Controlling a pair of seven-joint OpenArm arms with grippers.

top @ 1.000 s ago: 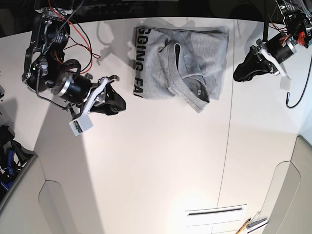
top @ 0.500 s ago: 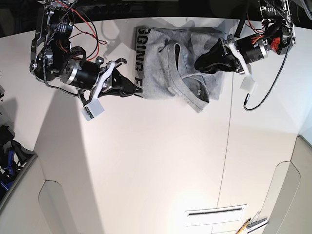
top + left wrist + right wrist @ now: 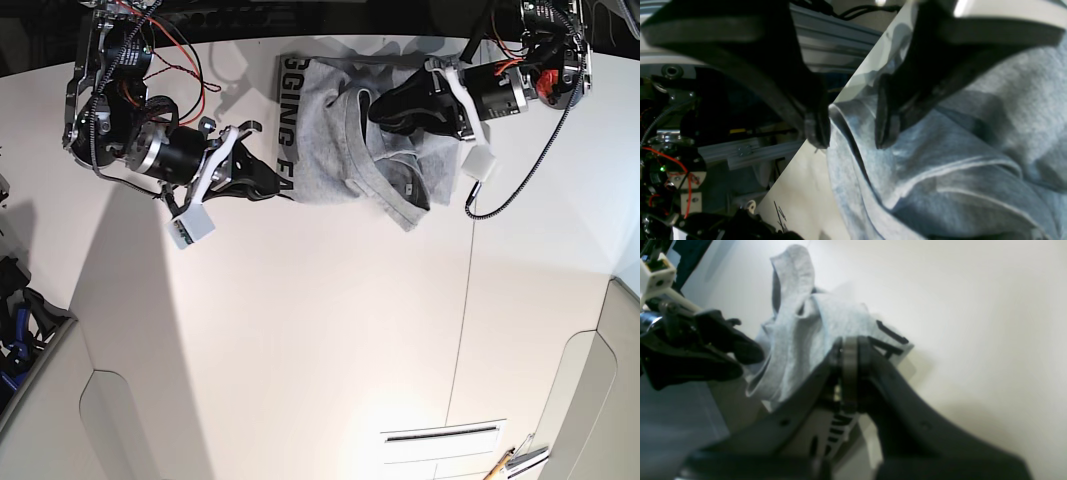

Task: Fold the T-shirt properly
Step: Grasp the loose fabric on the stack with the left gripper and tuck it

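Meanwhile, left gripper [image 3: 851, 141] jaws gape over the T-shirt [image 3: 400, 110]; right gripper [image 3: 849, 350] jaws pinch its lettered edge.

You had one T-shirt [image 3: 340, 130] on the one table [image 3: 320, 330], lying at the far side. Two grippers were in view: one left gripper [image 3: 385, 108] at the right of the scene and one right gripper [image 3: 275, 185] at the left. One slotted plate [image 3: 440, 437] sat near the front edge.

Left gripper [image 3: 851, 143] jaws apart over grey T-shirt [image 3: 940, 173] fold edge — table [image 3: 800, 196] pale below, frame rails behind.
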